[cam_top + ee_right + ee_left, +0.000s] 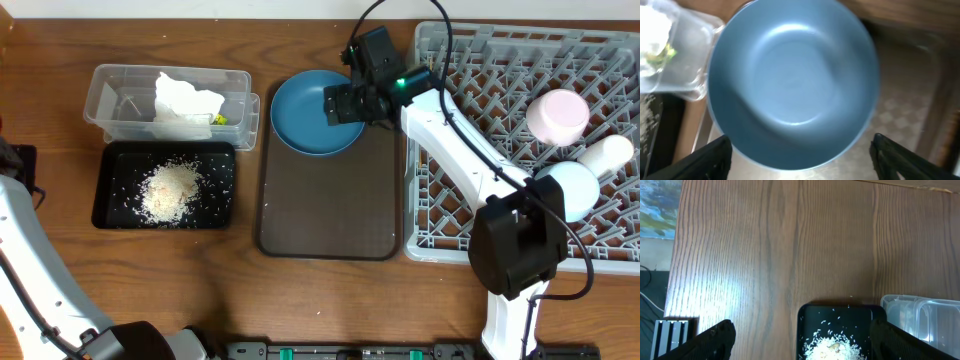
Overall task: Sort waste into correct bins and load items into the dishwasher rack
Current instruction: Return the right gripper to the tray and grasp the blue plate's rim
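Observation:
The dark blue plate (315, 112) lies on the far end of the brown serving tray (330, 215). My right gripper (345, 103) hovers open over the plate's right side. In the right wrist view the plate (792, 80) fills the frame and the right gripper (802, 162) has nothing held between its fingers. The clear tub (120, 85) holds white tissue (185, 98) and a snack wrapper (218, 120). The black tray (110, 160) holds rice scraps (172, 188). My left gripper (802, 347) is open to the left of the black tray. The dishwasher rack (470, 90) holds a pale cup (557, 115), a white cup (607, 155) and a light blue bowl (570, 185).
The clear tub (925, 320) sits just right of the black tray in the left wrist view, with bare wooden table (790, 245) beyond. My right arm (470, 150) reaches across the rack's left side. The brown tray's near part carries nothing.

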Robot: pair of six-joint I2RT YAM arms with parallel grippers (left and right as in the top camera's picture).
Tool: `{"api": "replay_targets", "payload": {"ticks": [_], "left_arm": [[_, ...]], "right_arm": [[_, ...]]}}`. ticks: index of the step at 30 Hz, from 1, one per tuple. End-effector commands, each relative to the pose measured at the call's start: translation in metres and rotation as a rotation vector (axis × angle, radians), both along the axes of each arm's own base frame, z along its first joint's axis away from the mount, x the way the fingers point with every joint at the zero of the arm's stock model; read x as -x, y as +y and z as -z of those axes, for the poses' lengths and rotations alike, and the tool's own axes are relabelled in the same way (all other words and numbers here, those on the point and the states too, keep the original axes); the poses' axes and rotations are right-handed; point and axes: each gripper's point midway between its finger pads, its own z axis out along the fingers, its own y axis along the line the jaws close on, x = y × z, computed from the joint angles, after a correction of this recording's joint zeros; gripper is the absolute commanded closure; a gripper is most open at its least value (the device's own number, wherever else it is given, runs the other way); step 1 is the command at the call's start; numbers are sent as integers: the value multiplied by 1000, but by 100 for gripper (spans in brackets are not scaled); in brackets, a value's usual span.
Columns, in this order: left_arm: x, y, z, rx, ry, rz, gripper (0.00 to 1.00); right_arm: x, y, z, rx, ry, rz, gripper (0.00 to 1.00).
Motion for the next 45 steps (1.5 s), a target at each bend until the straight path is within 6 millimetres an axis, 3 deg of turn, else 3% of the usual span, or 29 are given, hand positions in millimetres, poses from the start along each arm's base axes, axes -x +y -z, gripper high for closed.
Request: {"api": "replay_targets", "payload": {"ticks": [1,4,15,21,27,40,45], "left_arm": [[1,3,1,-2,5,-16,11],[1,3,1,-2,5,-16,11],[1,3,1,-2,5,-16,11],[1,3,1,-2,5,-16,11],[1,3,1,-2,5,-16,11],[1,3,1,-2,5,-16,11],[1,3,1,-2,5,-16,11]], "right_arm": [[-15,-18,-18,22,-55,131,19],[-24,-30,-8,74,-72,199,24],[-28,-24,62,100,35,201,29],[-26,-26,65,114,43,205,39],[-17,-46,73,213,71,238,66],[-5,-62,80,287,117,239,64],[-5,-59,80,263,125,230,62]]}}
